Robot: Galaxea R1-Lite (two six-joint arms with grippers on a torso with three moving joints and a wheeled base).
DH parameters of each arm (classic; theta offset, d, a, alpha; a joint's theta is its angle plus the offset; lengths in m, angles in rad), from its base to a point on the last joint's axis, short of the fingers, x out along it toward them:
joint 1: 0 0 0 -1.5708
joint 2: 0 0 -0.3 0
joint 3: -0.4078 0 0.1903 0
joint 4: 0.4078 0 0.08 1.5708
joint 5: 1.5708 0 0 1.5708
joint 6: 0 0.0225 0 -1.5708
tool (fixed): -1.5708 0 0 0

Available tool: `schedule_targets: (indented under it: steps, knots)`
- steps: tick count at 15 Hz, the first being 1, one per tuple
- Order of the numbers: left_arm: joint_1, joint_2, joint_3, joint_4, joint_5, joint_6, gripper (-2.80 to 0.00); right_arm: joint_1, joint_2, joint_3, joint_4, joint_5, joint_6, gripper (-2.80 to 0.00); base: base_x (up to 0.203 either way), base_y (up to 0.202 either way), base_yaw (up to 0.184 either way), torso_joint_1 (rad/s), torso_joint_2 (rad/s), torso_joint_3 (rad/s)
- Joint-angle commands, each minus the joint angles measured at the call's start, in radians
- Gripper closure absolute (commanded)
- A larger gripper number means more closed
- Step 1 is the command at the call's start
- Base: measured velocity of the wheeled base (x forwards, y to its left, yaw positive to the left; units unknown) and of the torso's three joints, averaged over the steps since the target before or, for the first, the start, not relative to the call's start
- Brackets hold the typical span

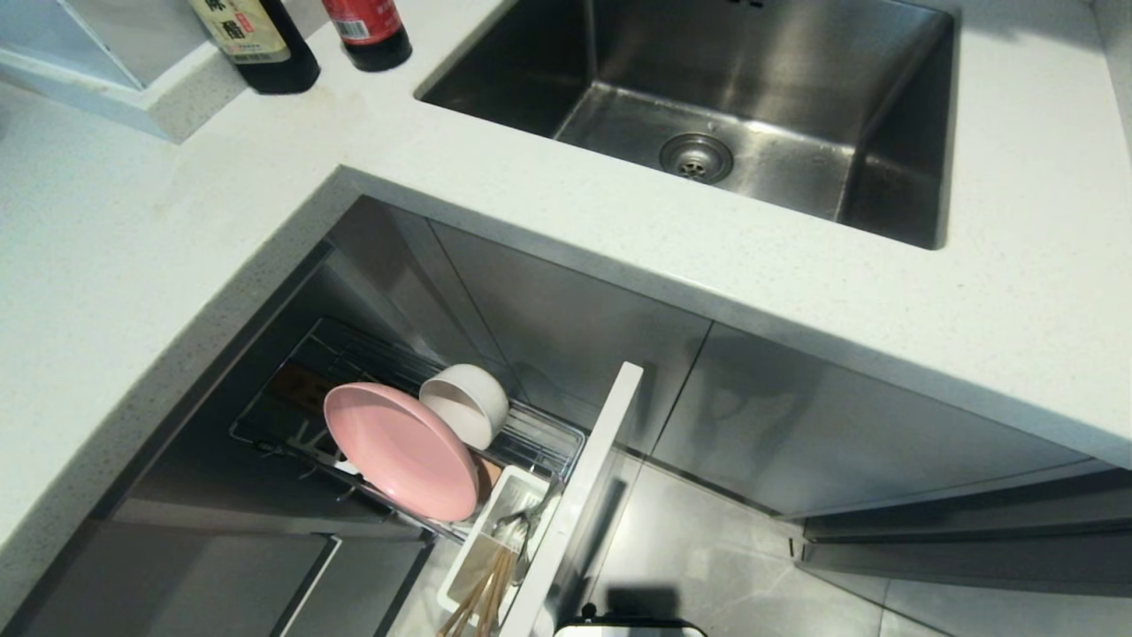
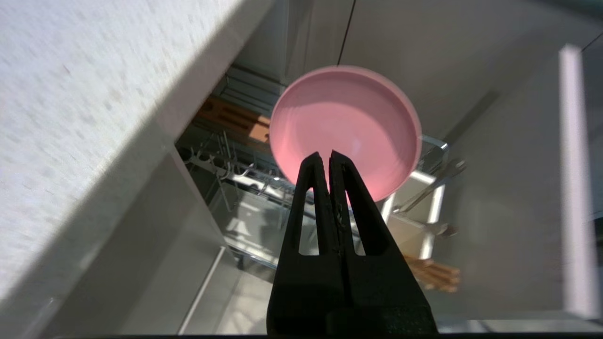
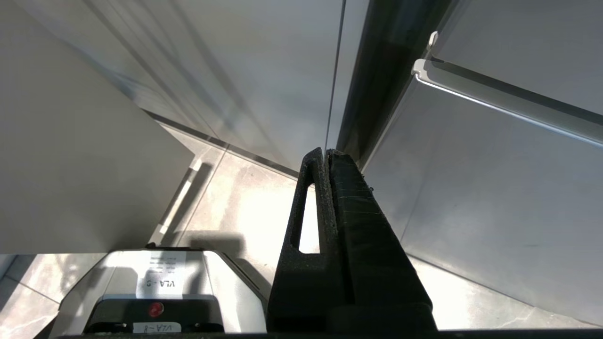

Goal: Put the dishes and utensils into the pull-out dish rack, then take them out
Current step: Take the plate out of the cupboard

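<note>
Left hand (image 2: 328, 157) pressed together, empty, hanging above the pulled-out dish rack (image 2: 245, 165), black fingertips lined up against the lower edge of the pink plate (image 2: 346, 127) without a visible grip on it. Right hand (image 3: 326, 155) likewise pressed together and empty, parked low beside the grey cabinet doors (image 3: 471, 179), over the tiled floor (image 3: 245, 207) and the robot's own base (image 3: 155, 282). Neither hand visible from the head camera.

Seen from the head: dish rack (image 1: 539, 438) drawn out of the cabinet under the corner of the white bench (image 1: 133, 257), pale front panel (image 1: 584, 495) standing edge-on. Pink plate (image 1: 400, 449) standing tilted on its edge in the wire slots, face turned toward the front panel. Cream bowl (image 1: 467, 402) tipped on its side just behind the plate, touching or nearly touching it. Tan wooden strip (image 2: 231, 120) lying deeper in the rack, partly hidden by the plate. White cup (image 1: 495, 540) at the front end of the rack, right beside the panel, holding the chopsticks (image 1: 478, 597) with their ends sticking out toward the camera, and the spoon (image 1: 517, 522) leaning next to them. Spoon handle (image 2: 431, 186) also showing past the plate's rim from the left wrist.

On the bench: steel sink (image 1: 707, 106) with drain, well apart from the rack; two dark bottles (image 1: 265, 44) near the far edge.
</note>
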Motion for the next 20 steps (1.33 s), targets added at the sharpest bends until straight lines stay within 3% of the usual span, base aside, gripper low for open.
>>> schedule_targets:
  steps: [1,3,5,8,11,17,20]
  knots:
    - [0.001,0.0,0.133,-0.122,-0.001,0.007,0.0,0.0,0.0,0.002,0.0,0.0,0.0,0.0,0.0,0.0,0.0,0.0,0.0,0.0]
    - [0.0,0.0,0.134,-0.059,0.001,-0.013,0.0,0.0,0.0,0.002,0.0,0.0,0.001,0.0,0.0,0.0,0.0,0.0,0.0,0.0]
    - [0.0,0.001,0.137,-0.07,0.006,-0.052,0.0,0.0,0.0,0.002,0.0,0.0,0.0,0.0,0.0,0.0,0.0,0.0,0.0,0.0]
    - [0.0,0.0,0.137,-0.07,0.011,-0.059,0.0,0.0,0.0,0.002,0.0,0.0,0.0,0.0,0.0,0.0,0.0,0.0,0.0,0.0]
    - [0.001,0.0,0.137,-0.057,0.011,-0.164,0.0,0.0,0.0,0.002,0.0,0.0,0.0,0.0,0.0,0.0,0.0,0.0,0.0,0.0]
    - [0.001,0.0,0.13,-0.051,0.05,-0.087,0.0,0.0,0.0,0.002,0.0,0.0,0.0,0.0,0.0,0.0,0.0,0.0,0.0,0.0]
    - [0.001,0.0,0.136,-0.005,0.069,0.038,0.0,0.0,0.0,0.002,0.0,0.0,0.0,0.0,0.0,0.0,0.0,0.0,0.0,0.0]
